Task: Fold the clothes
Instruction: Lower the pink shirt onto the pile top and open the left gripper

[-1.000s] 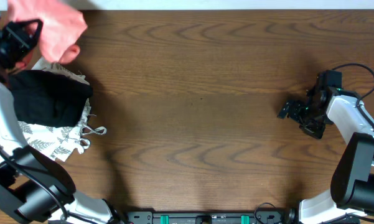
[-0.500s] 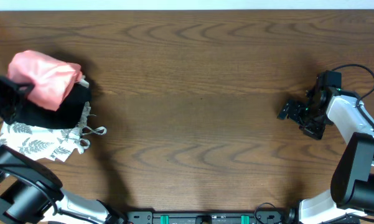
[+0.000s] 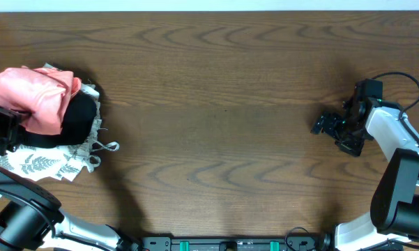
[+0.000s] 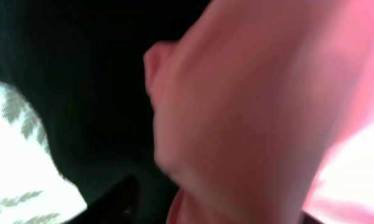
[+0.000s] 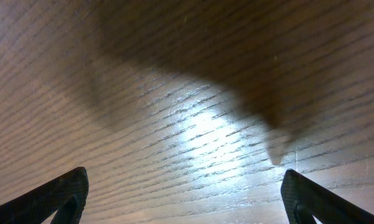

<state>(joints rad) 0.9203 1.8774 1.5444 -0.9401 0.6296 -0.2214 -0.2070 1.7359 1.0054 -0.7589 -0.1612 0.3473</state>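
Starting at the left hand point(image 3: 0, 130), down at the far left edge of the worktop point(image 3: 223, 84). It's a dark, blocky shape right up against the pile of clothes. Are its fingers spread or closed? Spread, about halfway. The overhead view shows only a black mass, and the wrist view is blurred, about half filled with soft pink cloth.

That pink cloth is the T-shirt point(image 3: 35, 94). It's salmon-coloured, thin and slightly glossy, bundled into a rounded, puffy lump with loose creases. It sits on top of the pile at the left end of the worktop, just beside the left hand.

Under it is a black garment point(image 3: 78, 120), matte and dense, folded into a thick pad with rounded corners. Below that is a white garment point(image 3: 45, 164) with a grey leaf print, spread flatter, its edge ragged. Thin white straps point(image 3: 106, 146) curl out from it onto the wood.

Over to the right hand point(image 3: 323, 123), well apart from all of this. Its two dark fingers stand wide open with nothing between them, just bare brown wood with a fine, wavy grain and a bright patch of glare.
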